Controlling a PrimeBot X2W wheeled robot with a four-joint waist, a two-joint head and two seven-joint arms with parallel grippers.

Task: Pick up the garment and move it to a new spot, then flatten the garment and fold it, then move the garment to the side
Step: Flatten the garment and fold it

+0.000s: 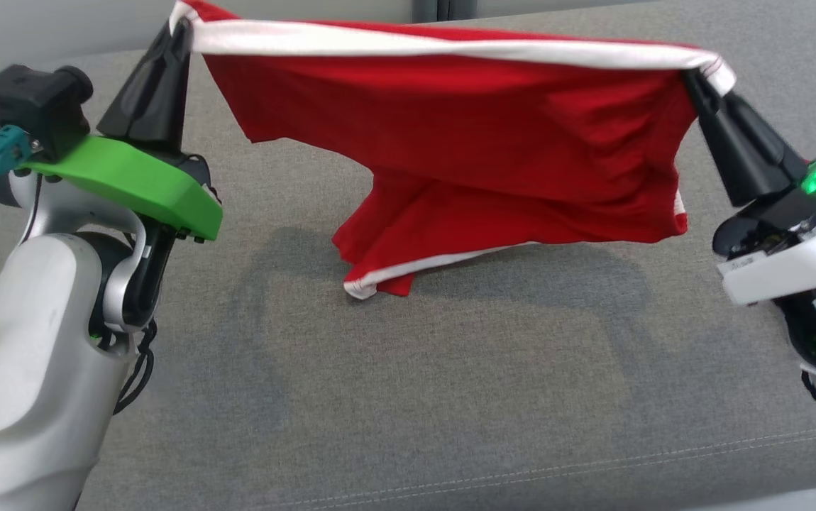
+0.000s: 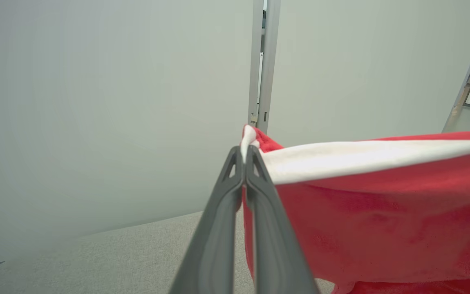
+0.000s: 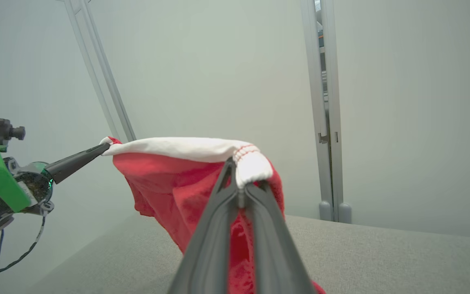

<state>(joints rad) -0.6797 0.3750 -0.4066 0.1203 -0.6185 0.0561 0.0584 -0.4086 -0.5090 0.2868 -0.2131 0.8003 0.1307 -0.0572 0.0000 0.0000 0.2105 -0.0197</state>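
Observation:
The garment is red with a white band along its top edge and hangs stretched in the air between both grippers. My left gripper is shut on its left corner, and my right gripper is shut on its right corner. The lower hem droops toward the grey cushion near the middle. In the left wrist view the fingers pinch the white band of the garment. The right wrist view has the right gripper clamped on the white corner of the garment, with the left gripper at the far end.
A pale wall with grey metal posts stands behind the cushion. The cushion's seam runs along the near edge. The left arm's green bracket sits beside the cloth.

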